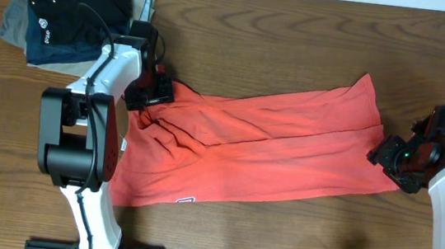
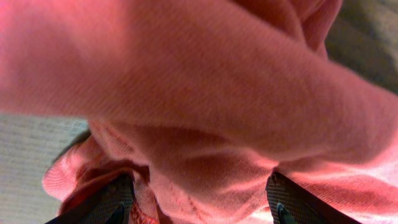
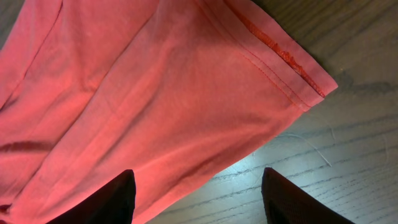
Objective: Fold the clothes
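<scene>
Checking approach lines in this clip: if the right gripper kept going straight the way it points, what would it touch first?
Most likely the coral-red T-shirt: the right gripper has open fingers pointing at the cloth near its hemmed edge, the wooden table beside it. Depth is unclear.

Robot lab: wooden table [image 1: 297, 49], arm mounts.

Dark wood-grain table [image 1: 297, 41]; folded dark garments [image 1: 73, 5] stacked far-left corner.

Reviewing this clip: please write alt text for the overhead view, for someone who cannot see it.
A coral-red T-shirt lies spread and rumpled across a wooden table, with the left gripper at its left end and the right gripper at its right edge. A stack of dark folded garments sits at the upper left.
</scene>
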{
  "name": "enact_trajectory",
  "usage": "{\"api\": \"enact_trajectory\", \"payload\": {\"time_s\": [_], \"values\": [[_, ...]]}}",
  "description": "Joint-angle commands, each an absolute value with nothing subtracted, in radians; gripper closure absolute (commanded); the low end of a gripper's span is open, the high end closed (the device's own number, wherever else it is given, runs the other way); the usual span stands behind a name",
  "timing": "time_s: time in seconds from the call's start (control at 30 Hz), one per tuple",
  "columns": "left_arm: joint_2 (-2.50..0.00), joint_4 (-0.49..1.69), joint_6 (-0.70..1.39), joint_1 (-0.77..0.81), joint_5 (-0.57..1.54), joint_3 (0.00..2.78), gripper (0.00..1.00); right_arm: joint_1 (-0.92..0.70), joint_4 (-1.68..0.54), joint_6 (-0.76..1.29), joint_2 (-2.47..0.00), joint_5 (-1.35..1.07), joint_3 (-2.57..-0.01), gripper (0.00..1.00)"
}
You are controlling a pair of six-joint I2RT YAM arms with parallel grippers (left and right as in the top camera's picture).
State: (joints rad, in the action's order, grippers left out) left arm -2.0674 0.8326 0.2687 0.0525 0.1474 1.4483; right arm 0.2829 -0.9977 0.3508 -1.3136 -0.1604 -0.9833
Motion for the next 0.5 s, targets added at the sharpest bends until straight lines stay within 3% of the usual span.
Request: {"api": "enact_trajectory", "payload": {"time_s": [0.0,0.1,0.23,0.27,0.47], "values": [[-2.063,0.825,0.274,0.052,0.149,1.465,0.31,0.272,-0.996,0.343,-1.308,-0.154,-1.000,0.37],[-2.063,0.824,0.274,0.052,0.149,1.465,0.46,0.272,-0.995,0.343,-1.308,-0.155,-1.000,0.37],[-2.062,0.816,0.273,0.051,0.149,1.466,0.87,0.272,-0.994,0.343,-1.308,-0.154,-1.000,0.37],[-2.059,0.817,0.273,0.051,0.149,1.468,0.93,0.272,-0.994,0.343,-1.308,-0.154,-1.000,0.37],[-1.999,0.818,0.274,0.051,0.149,1.475,0.94,0.272,-0.995,0.343,-1.308,-0.154,-1.000,0.37]]}}
